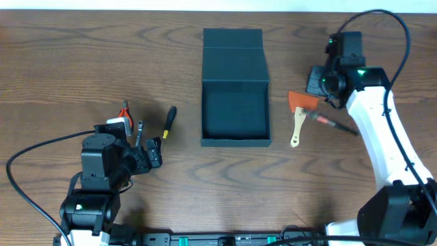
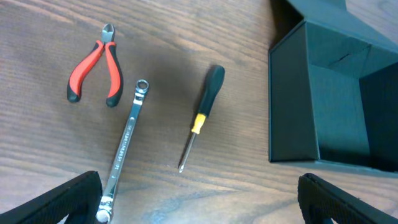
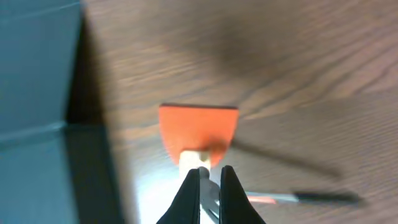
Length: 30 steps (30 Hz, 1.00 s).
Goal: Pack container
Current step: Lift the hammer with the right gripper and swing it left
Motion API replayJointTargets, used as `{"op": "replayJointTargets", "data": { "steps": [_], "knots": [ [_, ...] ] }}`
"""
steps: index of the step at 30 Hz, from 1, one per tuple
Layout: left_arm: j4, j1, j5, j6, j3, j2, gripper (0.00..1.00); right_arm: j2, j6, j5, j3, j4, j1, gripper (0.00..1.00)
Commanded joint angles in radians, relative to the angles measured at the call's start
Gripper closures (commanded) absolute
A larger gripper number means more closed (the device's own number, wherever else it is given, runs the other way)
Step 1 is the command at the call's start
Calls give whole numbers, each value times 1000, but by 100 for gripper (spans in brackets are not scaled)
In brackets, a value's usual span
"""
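The container is standing open in the middle of the worktop, with its flap lid lying back on the far side, and its inside is looking empty. The right gripper is hanging just to the right of it, with its jaws pressed together over the pale handle of the scraper, close under the orange blade. Perhaps they are pinching the handle's top, but the wrist view is too blurred there to be sure. From these jaws the container is lying to the left and near, and the scraper's long axis is running from far to near, blade at the far end, almost parallel to the container's right wall. So I am judging that a short carry to the left is the coming move, and the right arm is clearly the nearer one for it. The left gripper is waiting with its jaws spread wide over the left group of tools. I am counting one container, one scraper, one thin red and black tool beside it, one pair of red pliers, one wrench and one screwdriver.
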State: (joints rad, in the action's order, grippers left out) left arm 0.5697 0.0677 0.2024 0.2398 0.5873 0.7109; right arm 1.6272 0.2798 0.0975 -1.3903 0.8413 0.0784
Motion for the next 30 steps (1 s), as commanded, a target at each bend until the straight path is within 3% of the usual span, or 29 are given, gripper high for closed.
{"op": "replayJointTargets", "data": {
  "steps": [1,21,23,26,30],
  "knots": [
    [7,3,-8,9,20,0,1,-18,-16,0,-82,59,67,99],
    [43,3,-5,9,20,0,1,-18,15,7,-146,136,104,98],
    [43,3,-5,9,20,0,1,-18,26,7,-146,140,103,90],
    [43,3,-5,9,20,0,1,-18,129,7,-146,157,97,50],
    [43,3,-5,9,20,0,1,-18,310,-21,-146,209,92,18]
  ]
}}
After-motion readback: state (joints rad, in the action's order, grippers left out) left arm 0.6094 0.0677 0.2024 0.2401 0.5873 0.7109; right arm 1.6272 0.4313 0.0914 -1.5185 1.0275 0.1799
